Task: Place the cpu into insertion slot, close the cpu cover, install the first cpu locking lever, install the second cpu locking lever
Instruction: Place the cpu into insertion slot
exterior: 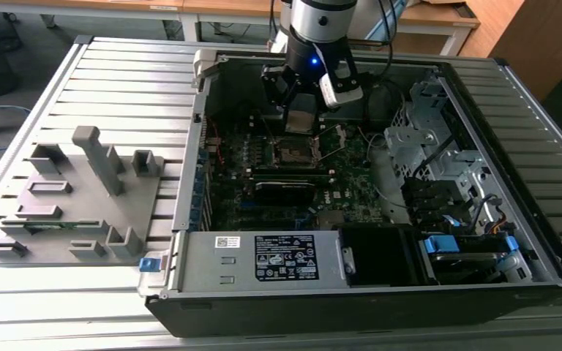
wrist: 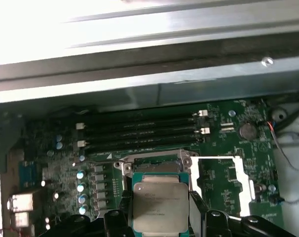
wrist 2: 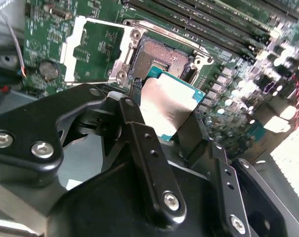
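My gripper (exterior: 301, 124) hangs inside the open computer case, just above the motherboard. It is shut on the cpu (wrist 2: 168, 104), a flat square chip with a dull silver top and a teal edge, pinched at two opposite sides between the black fingers (wrist 2: 135, 98). The chip is tilted, its far edge low over the insertion slot (wrist 2: 162, 58), a square black socket with its contact field bare. The cpu cover (wrist 2: 90, 49), a silver frame plate, lies swung open beside the socket. In the first wrist view the cpu (wrist: 159, 200) sits in front of the insertion slot (wrist: 154, 164), with the cpu cover (wrist: 223, 178) beside it.
A grey fixture plate (exterior: 76, 190) with upright blocks lies on the slatted table at the exterior view's left. In the case are a power supply (exterior: 261, 256), a drive cage (exterior: 427, 146), long memory slots (wrist: 139, 129) and a coin battery (wrist: 247, 131).
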